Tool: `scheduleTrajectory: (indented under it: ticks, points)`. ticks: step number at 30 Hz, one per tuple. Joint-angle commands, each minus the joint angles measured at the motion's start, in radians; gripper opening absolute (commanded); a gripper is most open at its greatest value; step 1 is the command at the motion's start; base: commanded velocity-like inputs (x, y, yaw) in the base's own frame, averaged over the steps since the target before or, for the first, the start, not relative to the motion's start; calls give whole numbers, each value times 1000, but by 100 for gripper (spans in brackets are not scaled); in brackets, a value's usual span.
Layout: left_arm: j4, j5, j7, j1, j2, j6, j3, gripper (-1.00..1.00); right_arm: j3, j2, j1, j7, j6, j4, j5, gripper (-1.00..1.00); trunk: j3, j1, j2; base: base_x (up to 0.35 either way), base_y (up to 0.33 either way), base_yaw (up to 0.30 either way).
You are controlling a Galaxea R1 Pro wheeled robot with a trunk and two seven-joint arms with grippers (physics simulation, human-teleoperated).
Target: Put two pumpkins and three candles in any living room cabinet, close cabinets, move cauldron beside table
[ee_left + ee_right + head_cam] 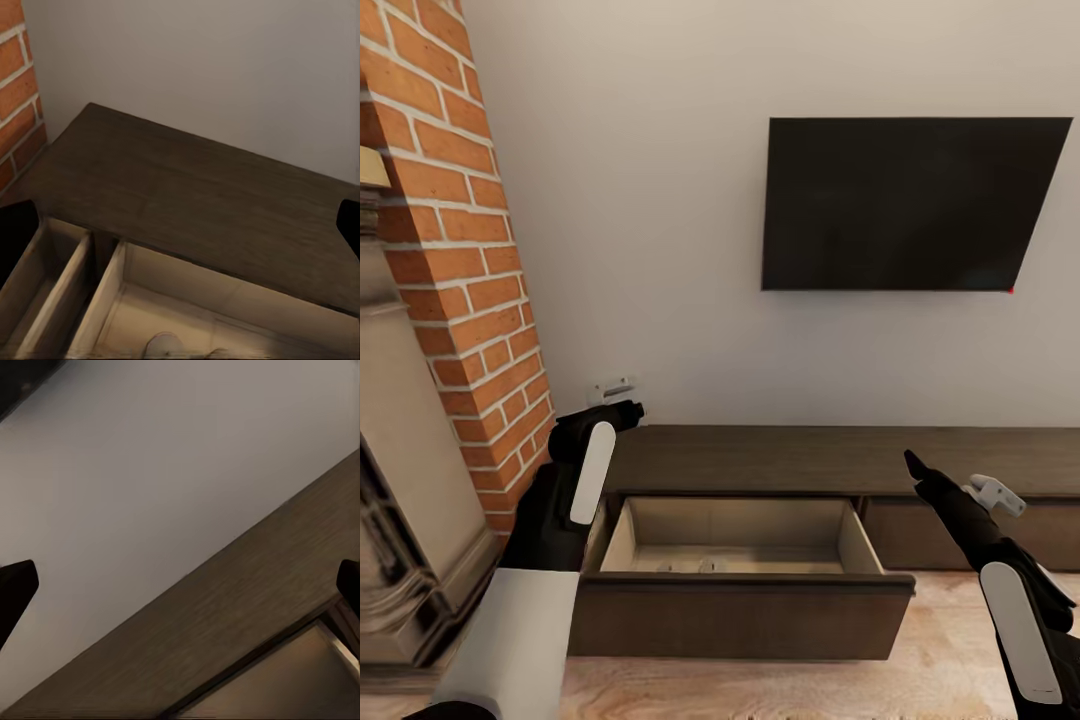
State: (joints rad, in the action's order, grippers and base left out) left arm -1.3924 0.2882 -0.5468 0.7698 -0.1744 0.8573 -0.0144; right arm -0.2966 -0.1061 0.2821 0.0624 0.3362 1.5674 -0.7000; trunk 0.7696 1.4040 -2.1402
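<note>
Soft, even, shadowless light fills the rendered room, the wall point(660, 200) plain and flat, the television point(905, 205) dark without glare, and both wrist views look slightly blurred and grainy.

Brick fireplace point(450, 300) — wall TV point(905, 205)

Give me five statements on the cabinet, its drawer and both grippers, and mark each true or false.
1. The cabinet drawer is pulled open. True.
2. Two pale candles lie inside the drawer. True.
3. A pumpkin sits on the cabinet top. False: the top is bare.
4. The left gripper holds a candle. False: its jaws are open and empty.
5. The right gripper is inside the drawer. False: it hangs above the cabinet's front, right of the drawer, empty.
</note>
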Motion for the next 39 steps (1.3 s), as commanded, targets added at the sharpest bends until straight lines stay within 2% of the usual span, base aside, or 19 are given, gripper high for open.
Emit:
scheduleTrajectory:
  ticks: [1, 8, 11, 20, 21, 25, 26, 27, 28, 29, 30, 31, 35, 37, 38, 39]
  points:
    - [0, 11, -10, -7, 0, 1, -1, 100, 2, 0, 0, 7, 2, 2, -10, 100, -3, -5, 7, -338, 0, 163]
    - [0, 10, -10, -21, 0, 1, -1, 100, 34, 1, -1, 6, -13, 2, 25, 100, -30, -32, 56, -338, 0, 82]
    - [0, 11, -10, -23, 0, 2, -1, 100, 47, 2, -2, 6, -42, 2, 43, 100, -39, -43, 77, -338, 0, 12]
    - [2, 11, -10, -27, 0, 1, -1, 100, 95, 1, -4, 7, -96, 2, 51, 100, -68, -78, 140, -338, 0, 2]
    - [1, 10, -10, -57, 0, -3, -2, 100, 131, 0, -5, 8, -112, 2, 68, 100, -71, -81, 147, -296, 0, 0]
    - [0, 9, -11, -85, 0, -5, -2, 100, 149, 0, -8, 7, -149, 2, 93, 100, -83, -97, 175, -209, 0, 0]
    - [-4, 9, -13, -133, 0, -11, -3, 100, 223, 1, -34, 12, -264, 2, 179, 100, -87, -101, 182, -19, 0, 0]
    - [-4, 8, -13, -139, 0, -12, -3, 100, 232, 1, -37, 13, -276, 2, 194, 100, -90, -104, 189, -15, 0, 0]
    - [-5, 8, -12, -161, 0, -17, -4, 100, 256, 2, -49, 17, -308, 2, 238, 100, -93, -108, 196, -8, 0, 0]
    - [-5, 8, -12, -169, 0, -22, -4, 100, 264, 3, -53, 19, -317, 2, 252, 100, -96, -112, 203, -6, 0, 0]
    - [-5, 8, -11, -186, 0, -40, -5, 100, 283, 4, -62, 25, -334, 2, 276, 100, -99, -116, 210, -4, 0, 0]
    - [-5, 8, -8, -215, 0, -87, -10, 100, 315, 5, -73, 39, -352, 1, 302, 100, -102, -120, 217, -2, 0, 0]
    - [-5, 7, -6, -269, 0, -188, -46, 100, 379, 5, -80, 82, -369, -3, 325, 100, -112, -131, 238, -1, 0, 0]
    - [-5, 6, -7, -314, 0, -246, -81, 100, 437, 5, -83, 131, -374, -6, 333, 100, -112, -131, 238, 0, 0, 0]
    - [-5, 5, -7, -325, 0, -255, -87, 100, 452, 5, -83, 145, -375, -7, 334, 100, -112, -131, 238, 0, 0, 0]
    - [-5, 4, -7, -344, 0, -268, -96, 100, 485, 5, -83, 174, -376, -10, 338, 100, -112, -131, 238, 0, 0, 0]
